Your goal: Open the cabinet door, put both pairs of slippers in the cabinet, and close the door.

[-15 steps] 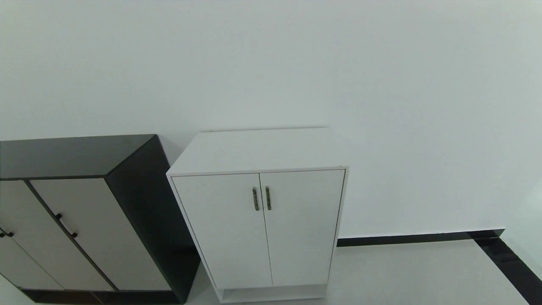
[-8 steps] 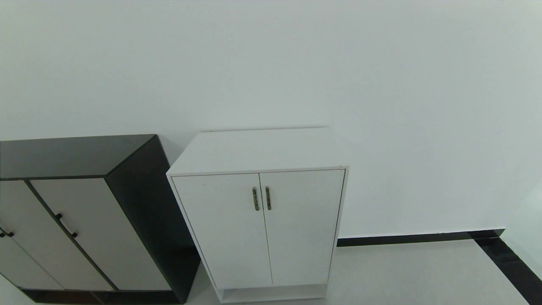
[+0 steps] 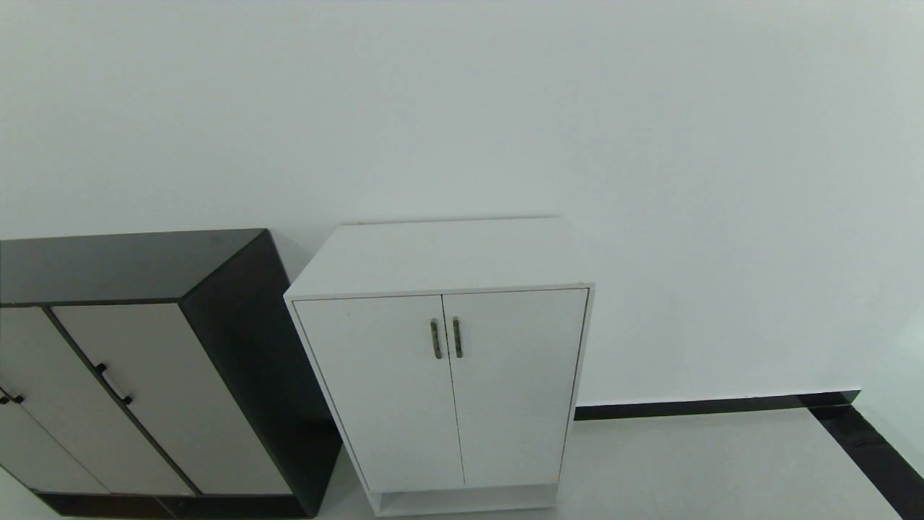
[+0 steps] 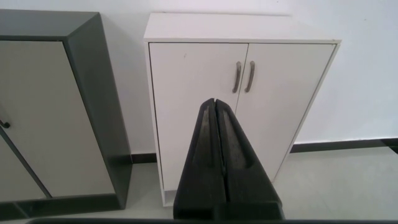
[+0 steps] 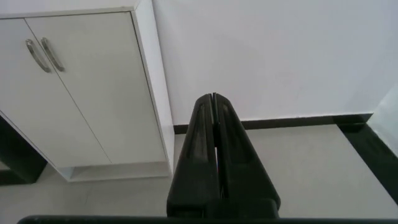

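Plain white wall is seen behind the closed white cabinet on the floor; left tool and right tool are both clenched with nothing gripped

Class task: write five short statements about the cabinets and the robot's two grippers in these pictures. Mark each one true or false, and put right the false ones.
1. The white cabinet is closed. True.
2. Its handles sit far apart, at its outer edges. False: they sit side by side at the middle of its front.
3. A dark cabinet stands on the robot's left of the white cabinet. True.
4. The left gripper is open. False: it is shut and holds nothing.
5. The right gripper grips a handle. False: it is shut on nothing, apart from the white cabinet.
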{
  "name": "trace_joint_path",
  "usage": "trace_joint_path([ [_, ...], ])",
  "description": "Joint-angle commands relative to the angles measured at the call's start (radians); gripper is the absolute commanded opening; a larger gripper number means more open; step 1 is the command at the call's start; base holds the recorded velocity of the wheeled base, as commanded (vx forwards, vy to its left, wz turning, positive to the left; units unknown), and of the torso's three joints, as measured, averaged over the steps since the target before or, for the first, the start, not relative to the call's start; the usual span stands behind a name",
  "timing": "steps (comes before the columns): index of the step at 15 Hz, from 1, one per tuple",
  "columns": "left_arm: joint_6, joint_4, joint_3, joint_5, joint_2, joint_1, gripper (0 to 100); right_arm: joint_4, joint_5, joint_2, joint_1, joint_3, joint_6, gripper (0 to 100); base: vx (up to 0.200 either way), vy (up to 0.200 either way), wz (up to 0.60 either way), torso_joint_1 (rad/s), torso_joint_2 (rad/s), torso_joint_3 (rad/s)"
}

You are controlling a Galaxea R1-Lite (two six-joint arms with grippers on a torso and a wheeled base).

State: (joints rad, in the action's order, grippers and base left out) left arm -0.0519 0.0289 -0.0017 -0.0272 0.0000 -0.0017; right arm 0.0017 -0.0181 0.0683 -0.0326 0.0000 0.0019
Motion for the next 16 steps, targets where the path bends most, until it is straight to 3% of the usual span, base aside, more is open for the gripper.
trace_joint_path([
  [1, -0.002, 0.000, 0.000, 0.001, 0.002, 0.000, 0, 0.000, -0.008, -0.044, 0.042, 0.000, 0.001, 0, 0.000, 0.000, 0.00, 0.000, 0.00, 0.000],
  [16, -0.011, 0.002, 0.000, 0.004, 0.000, 0.000, 0, 0.000, -0.006, -0.068, 0.034, 0.000, -0.002, 0, 0.000, 0.000, 0.00, 0.000, 0.00, 0.000],
])
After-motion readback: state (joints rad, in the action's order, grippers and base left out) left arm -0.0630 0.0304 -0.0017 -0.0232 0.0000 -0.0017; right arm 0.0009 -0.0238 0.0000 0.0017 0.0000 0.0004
